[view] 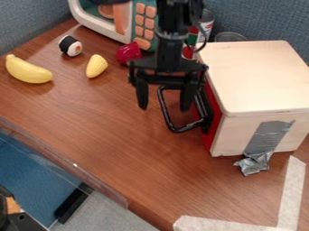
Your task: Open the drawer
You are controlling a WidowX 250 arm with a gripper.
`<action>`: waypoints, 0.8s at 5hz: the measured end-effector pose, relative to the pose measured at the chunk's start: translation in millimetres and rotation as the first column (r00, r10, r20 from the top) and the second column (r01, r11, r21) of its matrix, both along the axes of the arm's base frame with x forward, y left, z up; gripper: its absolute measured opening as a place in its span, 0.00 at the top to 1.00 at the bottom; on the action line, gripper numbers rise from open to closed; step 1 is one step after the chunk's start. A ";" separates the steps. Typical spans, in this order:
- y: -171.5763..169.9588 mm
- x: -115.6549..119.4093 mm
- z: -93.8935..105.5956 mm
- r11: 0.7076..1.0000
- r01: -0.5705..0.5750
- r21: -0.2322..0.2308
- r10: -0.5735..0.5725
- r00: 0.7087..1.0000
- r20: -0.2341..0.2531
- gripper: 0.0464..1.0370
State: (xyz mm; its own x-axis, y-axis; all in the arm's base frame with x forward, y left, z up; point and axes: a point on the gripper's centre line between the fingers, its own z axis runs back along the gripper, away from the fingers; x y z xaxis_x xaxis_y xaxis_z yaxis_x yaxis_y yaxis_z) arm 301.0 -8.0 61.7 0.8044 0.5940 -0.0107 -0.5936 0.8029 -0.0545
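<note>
The hand, wide open and empty, should be centred over the handle, closed firmly, then drawn straight away from the drawer front.

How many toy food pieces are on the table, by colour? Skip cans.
Yellow: 2 (banana, corn-like piece)
Red: 1 (red piece, partly behind the gripper)
Black and white: 1 (sushi roll)
Total: 4
</note>
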 end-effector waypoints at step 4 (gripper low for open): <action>1.1 12.1 -39.2 0.991 -0.131 0.006 0.131 0.990 0.047 0.38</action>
State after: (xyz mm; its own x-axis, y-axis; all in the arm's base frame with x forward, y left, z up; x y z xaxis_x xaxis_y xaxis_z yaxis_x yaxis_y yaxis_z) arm 313.1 -6.8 22.5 0.7191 0.6943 0.0305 -0.6908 0.7189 -0.0771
